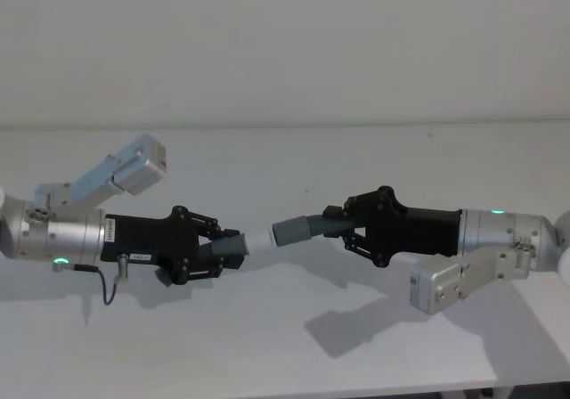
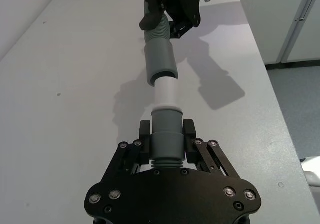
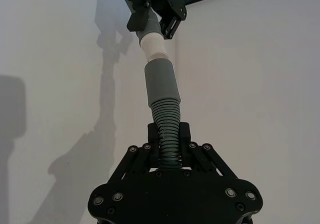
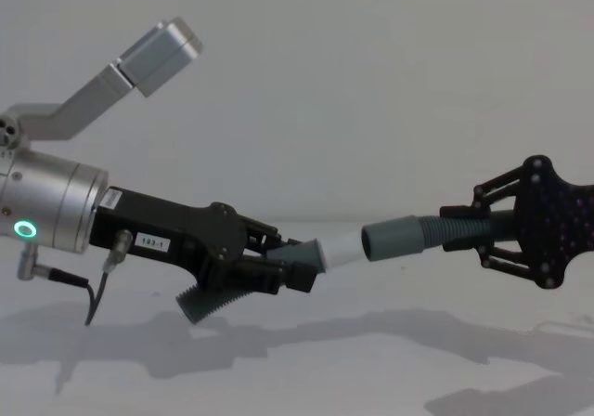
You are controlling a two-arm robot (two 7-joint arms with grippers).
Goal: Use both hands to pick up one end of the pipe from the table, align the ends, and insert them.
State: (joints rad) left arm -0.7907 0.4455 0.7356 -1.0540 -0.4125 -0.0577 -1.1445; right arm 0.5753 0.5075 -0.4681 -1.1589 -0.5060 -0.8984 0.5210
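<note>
Your two hands meet in mid-air above the off-white surface (image 1: 285, 346), each holding one piece of the pipe, and their shadows fall on the surface below.

Your left hand (image 1: 227, 255) reaches in from the left, its fingers (image 2: 188, 130) pinching the grey collar of the short pipe piece (image 2: 165, 134). The white tip (image 1: 258, 240) sticks out past those fingers, pointing toward the other hand.

Your right hand (image 1: 343, 228) reaches in from the right, its fingers (image 3: 183, 132) pressed onto the ribbed part of the longer pipe piece (image 3: 167, 134). The smooth grey cuff (image 1: 289, 230) of that piece extends forward from the hand.

The white tip and the cuff are lined up nearly end to end. In the left wrist view the tip's far end sits just short of the mouth of the cuff, with most of the white length between the two grey pieces showing. From the chest view the short piece angles slightly upward to meet the cuff (image 4: 390, 238), which lies close to level.
</note>
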